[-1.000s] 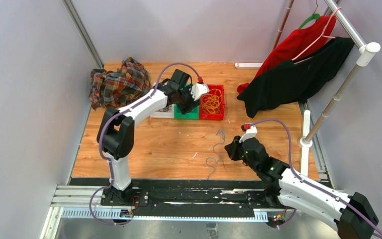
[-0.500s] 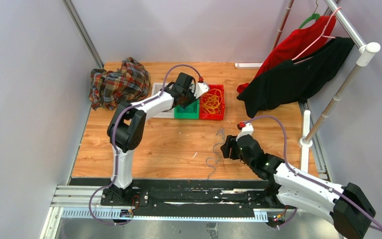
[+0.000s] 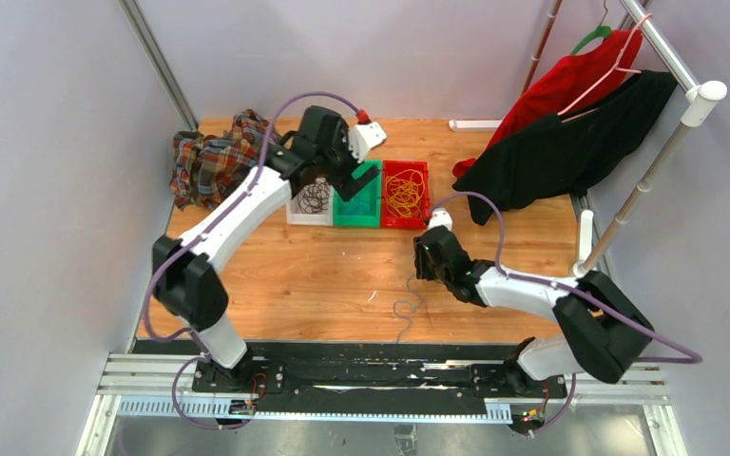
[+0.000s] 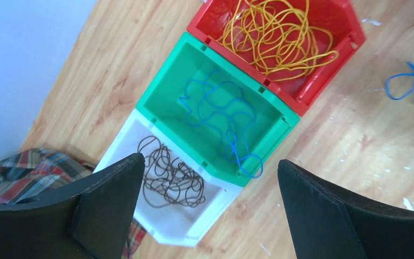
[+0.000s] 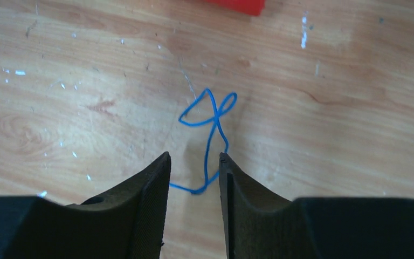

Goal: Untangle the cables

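Three bins stand in a row at the back. A yellow cable [image 4: 277, 35] lies in the red bin [image 3: 422, 171]. A blue cable [image 4: 221, 116] lies in the green bin [image 4: 161, 86], one loop hanging over its rim. A black cable [image 4: 170, 175] lies in the white bin [image 4: 194, 226]. My left gripper [image 4: 210, 162] hangs open and empty above the white and green bins [image 3: 347, 180]. A loose blue cable [image 5: 210, 127] lies on the table [image 3: 405, 306]. My right gripper [image 5: 194, 155] is low over it [image 3: 425, 261], jaws slightly apart with the cable's near bend between them.
A plaid cloth [image 3: 223, 161] is heaped at the back left corner. Red and black garments [image 3: 561, 142] hang from a rack at the back right, its pole [image 3: 642, 185] slanting down to the table's right edge. A white strip [image 3: 475, 124] lies by the back wall.
My left arm has risen, from low at the green bin to high over the white and green bins. My right arm has reached forward to the far end of the loose blue cable.
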Robot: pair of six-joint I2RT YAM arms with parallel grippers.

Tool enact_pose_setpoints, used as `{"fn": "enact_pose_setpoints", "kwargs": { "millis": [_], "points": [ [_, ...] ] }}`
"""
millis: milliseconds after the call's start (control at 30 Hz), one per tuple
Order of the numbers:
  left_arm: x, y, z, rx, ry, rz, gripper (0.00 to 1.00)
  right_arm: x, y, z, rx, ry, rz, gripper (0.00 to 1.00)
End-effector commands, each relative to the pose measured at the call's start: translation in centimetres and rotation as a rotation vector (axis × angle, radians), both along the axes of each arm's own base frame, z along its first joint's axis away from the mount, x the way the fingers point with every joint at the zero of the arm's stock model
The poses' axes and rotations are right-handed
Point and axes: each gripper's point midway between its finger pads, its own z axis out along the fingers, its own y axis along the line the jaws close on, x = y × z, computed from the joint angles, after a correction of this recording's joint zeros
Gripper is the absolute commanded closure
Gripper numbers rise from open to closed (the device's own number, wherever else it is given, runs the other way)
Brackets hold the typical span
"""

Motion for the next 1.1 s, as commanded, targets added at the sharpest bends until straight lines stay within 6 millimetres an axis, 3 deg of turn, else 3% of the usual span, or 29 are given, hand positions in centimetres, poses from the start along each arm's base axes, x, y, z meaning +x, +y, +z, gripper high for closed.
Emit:
{"fn": "enact_pose_setpoints", "kwargs": {
  "millis": [0, 200, 300, 433, 733, 900, 1067],
  "points": [
    [-3.9, 3.0, 3.2, -0.071, 0.111, 0.047, 0.02, 3.0, 1.3, 1.7, -0.016, -0.077, 0.031, 0.67],
    [-6.2, 9.2, 6.5, -0.192, 0.175, 0.165, 0.02, 4.1, 2.4, 3.6, -0.034, -0.102, 0.090, 0.99],
    [-7.3, 12.3, 7.3, -0.243, 0.171, 0.215, 0.02, 4.2, 2.7, 5.9, -0.019, -0.132, 0.113, 0.99],
    [-8.6, 15.5, 7.1, -0.250, 0.145, 0.275, 0.02, 4.5, 3.1, 11.7, 0.041, -0.234, 0.128, 0.99],
    [-9.9, 17.5, 7.2, -0.285, 0.131, 0.322, 0.02, 4.3, 4.5, 21.8, 0.181, -0.368, 0.176, 0.99],
    [-9.9, 17.7, 7.2, -0.307, 0.121, 0.341, 0.02, 4.0, 5.4, 29.8, 0.286, -0.480, 0.213, 0.99],
    [-10.0, 17.9, 6.3, -0.304, 0.136, 0.352, 0.02, 3.6, 7.1, 41.3, 0.402, -0.636, 0.299, 0.99]
  ]
}}
